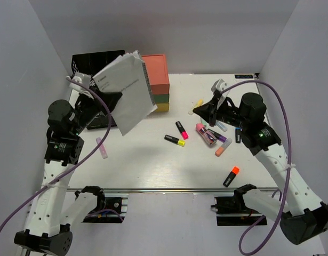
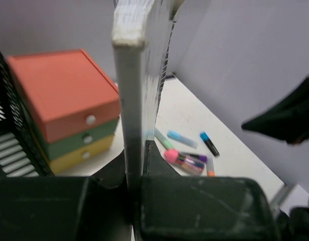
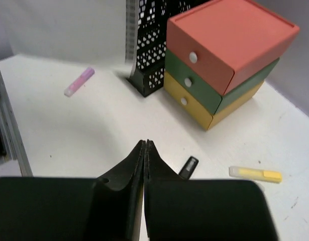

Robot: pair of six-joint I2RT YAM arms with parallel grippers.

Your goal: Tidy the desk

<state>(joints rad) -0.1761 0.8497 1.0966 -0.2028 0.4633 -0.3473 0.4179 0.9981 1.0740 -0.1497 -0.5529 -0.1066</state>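
The left gripper (image 2: 136, 159) clamps a spiral notebook (image 1: 126, 90) by its edge, tilted in the air above the desk (image 1: 153, 162). The black mesh file rack (image 1: 85, 61) stands just behind it, nearest this arm. The right gripper (image 3: 145, 149) is pinched closed on nothing, hovering by the scattered highlighters (image 1: 175, 140), beside the 3-drawer unit (image 1: 157, 80).

The right hand (image 3: 145, 143) sits at 6 o'clock with its two dark fingers pressed flat together, nothing between them. Beneath lies the white bench (image 3: 94, 130), its metal rail (image 3: 11, 125) at 9 o'clock. A drawer unit (image 3: 229, 45), coral over green over yellow, stands at 1 o'clock, with a black mesh rack (image 3: 154, 60) just beside it at 12. A pink marker (image 3: 79, 82) lies at 10 o'clock and a yellow marker (image 3: 255, 173) at 4. A small black object (image 3: 188, 167), too hidden to identify, lies just beside the fingers.
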